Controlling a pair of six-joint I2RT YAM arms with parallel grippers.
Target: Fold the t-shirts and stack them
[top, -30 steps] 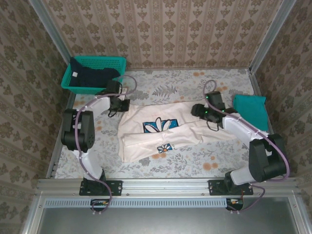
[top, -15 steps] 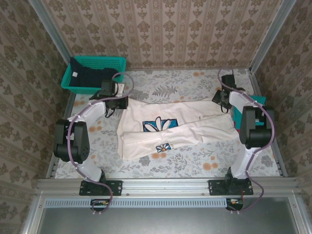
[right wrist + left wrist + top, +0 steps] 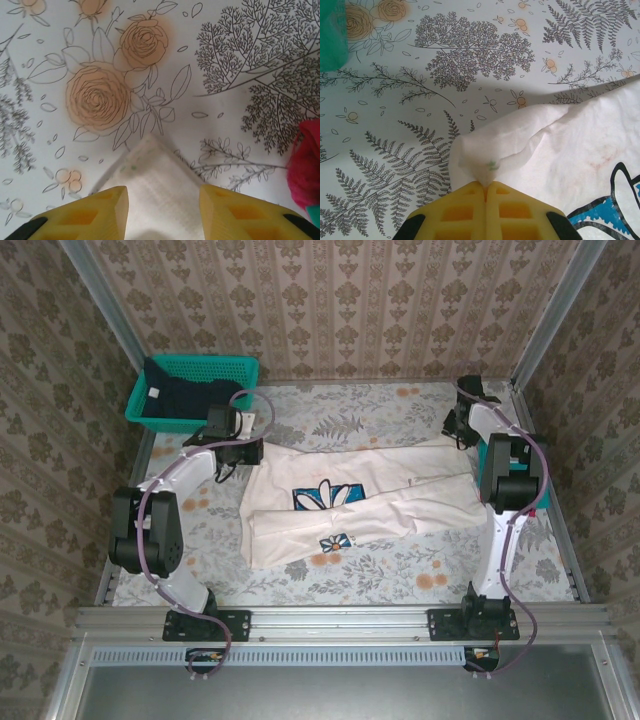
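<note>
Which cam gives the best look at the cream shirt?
Top external: the whole cream shirt lies stretched across the table, daisy print up. Left wrist shows one corner pinched in the left end effector; right wrist, another corner inside the open right end effector.

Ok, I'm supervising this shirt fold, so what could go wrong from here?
The right hand stands open around only the corner tip of the cream-white cloth t-shirt; it may slip out. The left hand pinches a small bunched fold, which a pull could tug free.
</note>
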